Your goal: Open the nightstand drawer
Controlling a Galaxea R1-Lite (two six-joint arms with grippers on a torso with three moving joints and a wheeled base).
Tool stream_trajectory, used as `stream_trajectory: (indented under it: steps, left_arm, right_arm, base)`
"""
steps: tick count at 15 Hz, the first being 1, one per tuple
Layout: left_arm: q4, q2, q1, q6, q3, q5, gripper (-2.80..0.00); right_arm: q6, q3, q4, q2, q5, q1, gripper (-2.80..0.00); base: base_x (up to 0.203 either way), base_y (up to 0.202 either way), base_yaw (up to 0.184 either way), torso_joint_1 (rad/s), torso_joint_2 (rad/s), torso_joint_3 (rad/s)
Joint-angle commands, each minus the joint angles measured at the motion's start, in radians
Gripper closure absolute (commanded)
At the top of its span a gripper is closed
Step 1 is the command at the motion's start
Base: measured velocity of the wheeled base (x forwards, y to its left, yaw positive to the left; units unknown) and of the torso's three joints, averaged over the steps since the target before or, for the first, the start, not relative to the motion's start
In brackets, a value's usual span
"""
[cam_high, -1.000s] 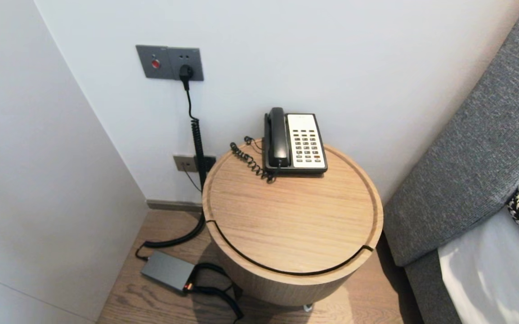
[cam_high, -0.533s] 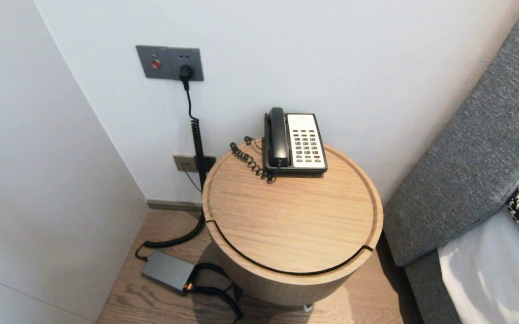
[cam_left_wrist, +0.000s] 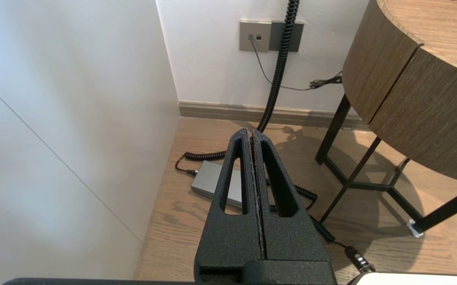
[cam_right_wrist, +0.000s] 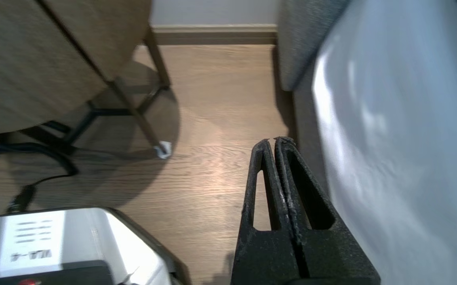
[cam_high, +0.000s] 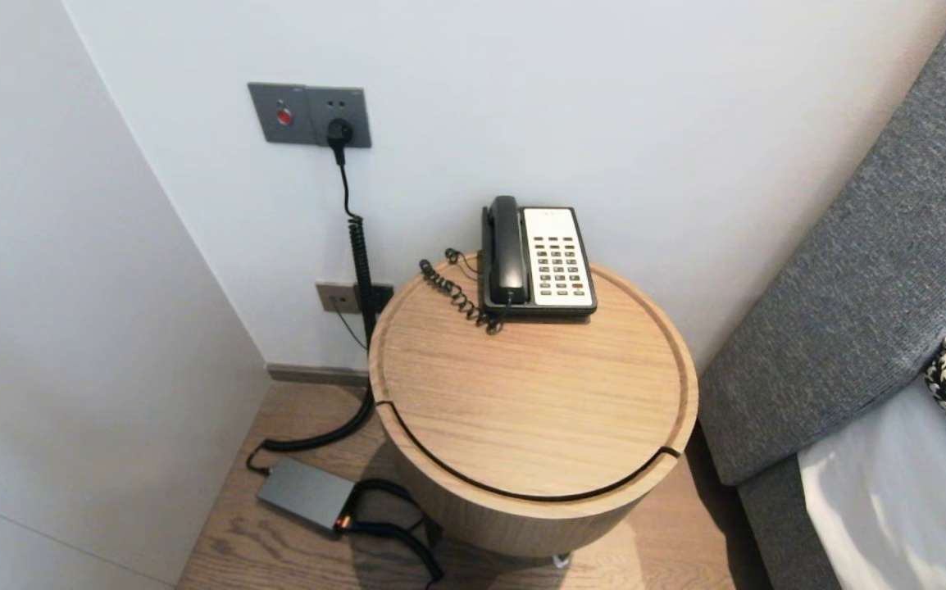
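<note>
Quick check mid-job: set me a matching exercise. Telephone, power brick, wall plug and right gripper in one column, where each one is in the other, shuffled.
Things:
1. telephone
2. grey power brick
3. black plug
4. right gripper

Places:
A. lying on the wooden floor near the corner
B. shut, hanging low beside the bed
C. at the back of the round table, by the wall
D. in the wall socket

Pairs: 1-C, 2-A, 3-D, 4-B
</note>
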Motion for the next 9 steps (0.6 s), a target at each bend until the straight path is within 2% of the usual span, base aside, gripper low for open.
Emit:
stream_trajectory:
  steps: [1, 9]
  left_arm:
    - [0.000, 0.000, 0.000, 0.000, 0.014, 0.000, 0.00]
    - [0.000, -0.001, 0.000, 0.000, 0.014, 0.000, 0.00]
  right_arm:
    - [-0.024, 0.002, -0.007, -0.019, 0.079, -0.059, 0.00]
    - [-0.033, 0.053, -0.016, -0.029, 0.073, -0.035, 0.00]
  base:
    - [0.000, 0.000, 0.000, 0.000, 0.00, 0.000]
    - [0.000, 0.000, 0.000, 0.000, 0.00, 0.000]
